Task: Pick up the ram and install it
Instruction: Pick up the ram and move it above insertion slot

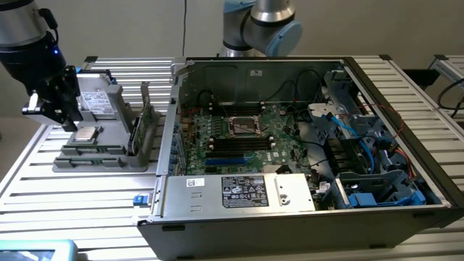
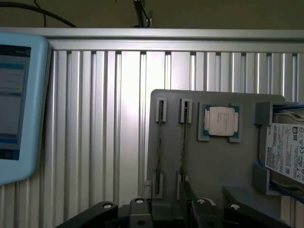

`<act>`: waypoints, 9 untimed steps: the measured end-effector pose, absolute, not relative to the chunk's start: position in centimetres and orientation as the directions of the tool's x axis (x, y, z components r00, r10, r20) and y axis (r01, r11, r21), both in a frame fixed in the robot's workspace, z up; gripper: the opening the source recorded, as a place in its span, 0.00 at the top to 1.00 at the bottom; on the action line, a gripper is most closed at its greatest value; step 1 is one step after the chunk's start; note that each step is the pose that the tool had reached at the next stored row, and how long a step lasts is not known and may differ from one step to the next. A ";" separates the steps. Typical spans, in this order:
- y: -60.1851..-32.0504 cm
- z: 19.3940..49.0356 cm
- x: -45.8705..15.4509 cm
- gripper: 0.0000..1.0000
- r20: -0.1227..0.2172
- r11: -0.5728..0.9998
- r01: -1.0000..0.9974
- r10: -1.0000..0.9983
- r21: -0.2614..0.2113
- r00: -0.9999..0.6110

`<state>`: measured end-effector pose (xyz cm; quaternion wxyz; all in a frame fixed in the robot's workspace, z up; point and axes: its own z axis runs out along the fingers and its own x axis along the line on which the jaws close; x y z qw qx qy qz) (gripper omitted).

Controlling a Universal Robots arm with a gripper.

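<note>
Two slim ram sticks stand on edge in the slots of a grey holder (image 1: 101, 160) at the exterior view's left, one (image 1: 150, 125) nearer the computer case and one (image 1: 135, 136) beside it. The wrist view looks down on their thin edges (image 2: 160, 152) (image 2: 184, 147). My gripper (image 1: 56, 109) hangs above the holder's side far from the case, over the ram, beside the silver processor chip (image 1: 86, 134). Its jaws are open and nothing is between them. The gripper (image 2: 168, 209) hovers over the ends of the two sticks.
The open computer case (image 1: 290, 228) lies at centre and right, its motherboard showing black memory slots (image 1: 239, 144) and a processor socket (image 1: 245, 126). A hard drive (image 2: 287, 152) sits on the holder beside the chip (image 2: 221, 121). A blue-framed tablet (image 2: 14, 104) lies on the slatted table.
</note>
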<state>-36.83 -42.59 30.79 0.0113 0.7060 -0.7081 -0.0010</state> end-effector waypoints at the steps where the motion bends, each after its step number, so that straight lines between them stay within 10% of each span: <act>1: -42.7 30.6 -36.8 0.64 0.015 0.003 -1.000 -1.000 0.017 -0.003; 9: -43.2 29.1 -36.8 0.64 0.015 0.003 -1.000 -1.000 0.017 -0.003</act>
